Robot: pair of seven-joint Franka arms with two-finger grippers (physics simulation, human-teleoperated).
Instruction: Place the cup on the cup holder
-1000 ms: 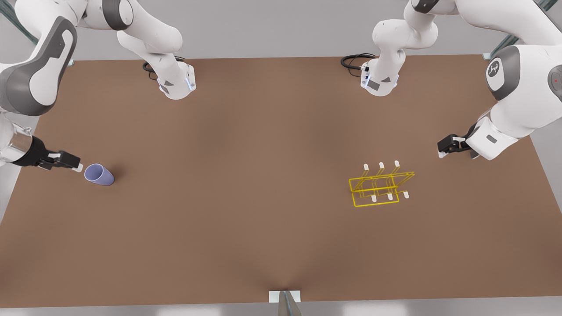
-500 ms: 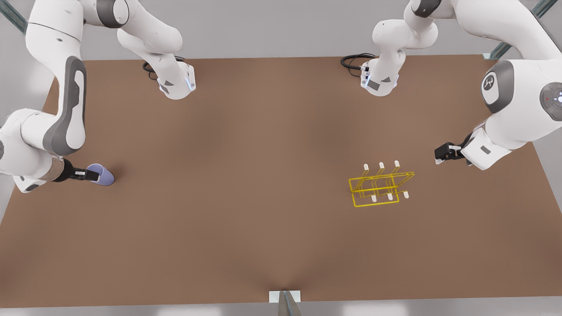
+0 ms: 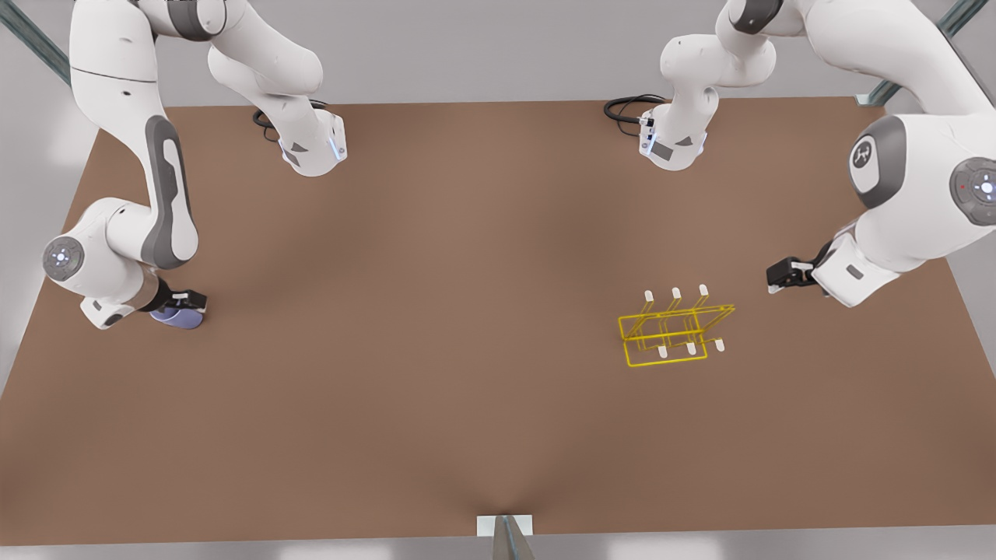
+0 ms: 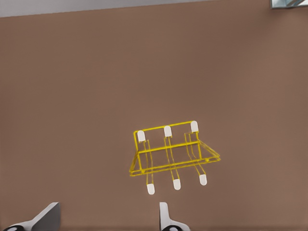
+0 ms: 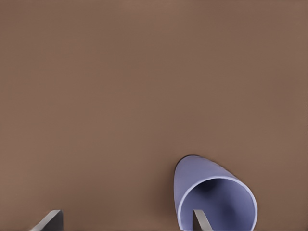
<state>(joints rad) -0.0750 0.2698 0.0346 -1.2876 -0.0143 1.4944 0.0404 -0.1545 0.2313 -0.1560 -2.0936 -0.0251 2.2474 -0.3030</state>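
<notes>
The cup stands upright at the left middle of the front view. The right gripper sits over it, spread, one finger inside the mouth: the grasp is in hand. Next, close and carry to the cup holder, right of centre. The left gripper waits beside it, released. No writing is readable

Brown tabletop, matte, plain, spans nearly whole front view; same surface behind everything in both wrist views. Pale grey floor beyond far edge. 2 coils of black cable lie on table near far edge (1 toward each side). Small white bracket with grey upright piece at near edge, centre. Grey metal struts cross upper corners.
</notes>
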